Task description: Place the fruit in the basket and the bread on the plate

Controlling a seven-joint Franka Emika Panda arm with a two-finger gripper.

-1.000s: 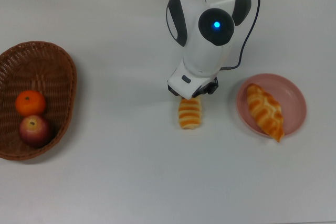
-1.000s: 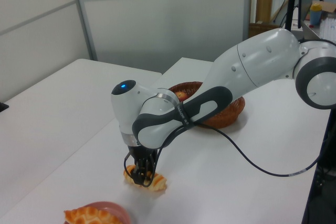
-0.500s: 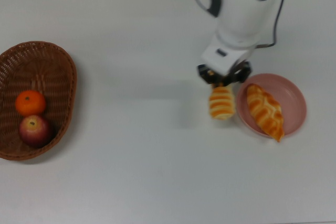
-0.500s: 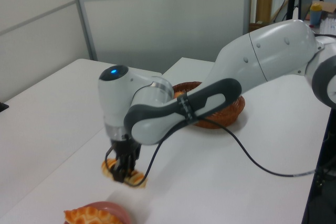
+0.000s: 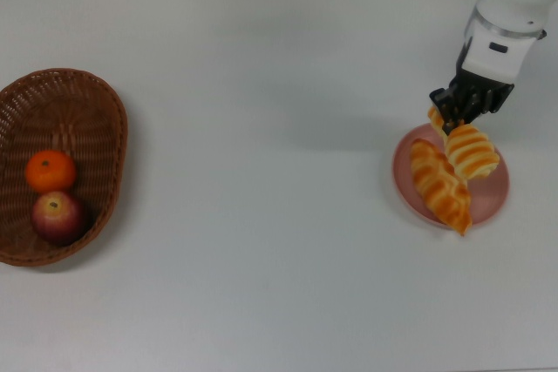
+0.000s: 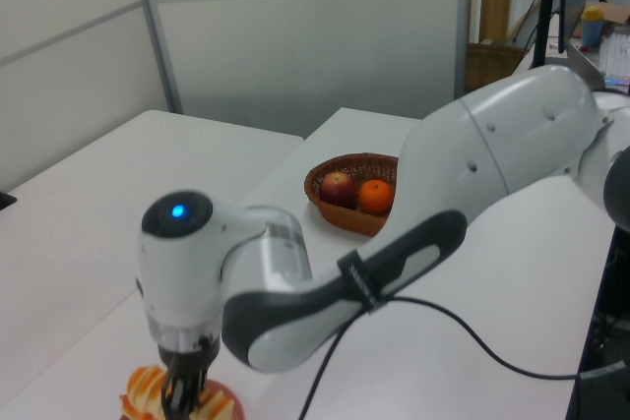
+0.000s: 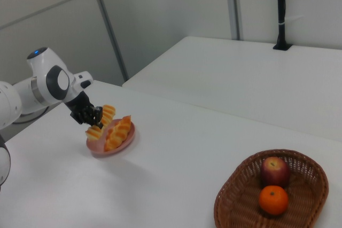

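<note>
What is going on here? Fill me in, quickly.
A Franka arm is sorting food on a white table. Its claw is shut on the ridged loaf, holding it over the pink plate, where the braided loaf already lies. The apple and the tangerine sit in the wicker basket at the top view's left. Only setting the ridged loaf down remains.

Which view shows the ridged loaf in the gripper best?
The top view: the ridged loaf hangs from the gripper over the pink plate. The right view shows it small; the left view hides its middle behind the fingers.
</note>
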